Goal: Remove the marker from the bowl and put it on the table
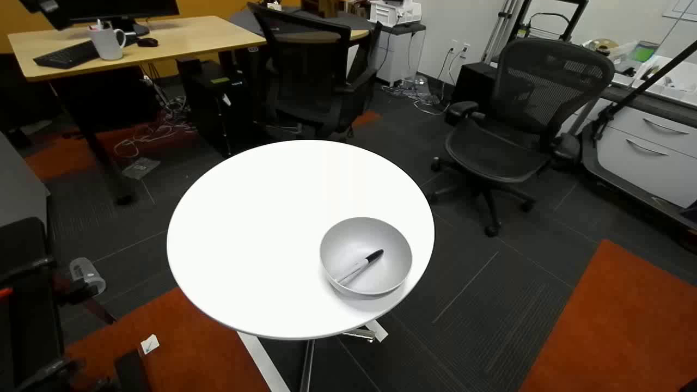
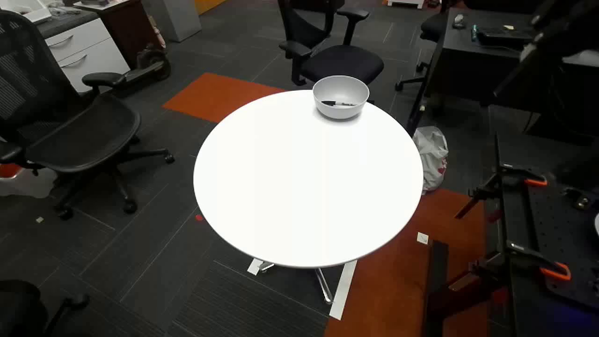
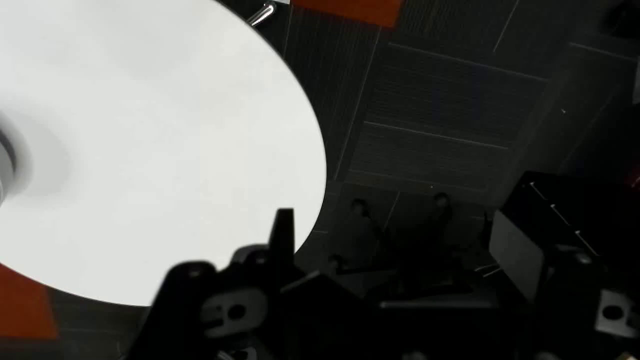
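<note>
The marker lies inside the bowl in both exterior views (image 1: 362,265) (image 2: 340,104). It has a black cap and a light grey body. The grey bowl (image 1: 389,237) (image 2: 341,113) stands upright near the rim of the round white table (image 1: 245,234) (image 2: 304,187). In the wrist view the table (image 3: 165,125) fills the upper left, and part of the bowl (image 3: 5,172) shows at the left edge; the marker is out of view there. My gripper (image 3: 420,227) is open and empty, away from the bowl, with its right finger hard to make out in the dark.
Dark chairs (image 1: 523,109) (image 2: 341,61) stand around the table. A wooden desk (image 1: 196,38) with a mug and keyboard is behind. The dark arm shows at the upper right of an exterior view (image 2: 557,42). Orange-handled clamps (image 2: 554,271) sit on the dark bench.
</note>
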Available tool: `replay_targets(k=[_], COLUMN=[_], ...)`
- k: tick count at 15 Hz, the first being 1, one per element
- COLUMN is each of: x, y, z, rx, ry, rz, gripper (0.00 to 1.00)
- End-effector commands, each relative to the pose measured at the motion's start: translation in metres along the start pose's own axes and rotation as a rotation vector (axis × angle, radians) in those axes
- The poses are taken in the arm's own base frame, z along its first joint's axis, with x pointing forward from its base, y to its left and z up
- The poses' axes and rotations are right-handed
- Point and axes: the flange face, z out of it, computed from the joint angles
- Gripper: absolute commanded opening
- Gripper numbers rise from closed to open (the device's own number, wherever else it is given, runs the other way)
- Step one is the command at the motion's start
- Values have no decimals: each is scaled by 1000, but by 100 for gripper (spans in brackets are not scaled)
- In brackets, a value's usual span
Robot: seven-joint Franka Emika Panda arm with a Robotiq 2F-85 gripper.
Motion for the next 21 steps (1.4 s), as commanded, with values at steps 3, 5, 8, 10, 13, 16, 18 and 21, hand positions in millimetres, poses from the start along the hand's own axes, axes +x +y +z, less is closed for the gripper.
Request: replay_targets(k=[3, 5, 8, 10, 13, 16, 18, 21], x=[0, 0, 9, 20, 36, 45, 45, 47], y=[0, 0, 10, 33, 93, 167, 216, 278], z=[-1, -1, 3, 1, 1, 8, 19, 34], rx=[0, 0, -66, -115, -200, -265, -295, -295], ry=[-1, -1, 36, 88, 119, 91, 37, -26], rz=[0, 0, -7, -1, 31, 91, 109, 126], gripper=[100, 100, 100, 100, 100, 100, 100, 100])
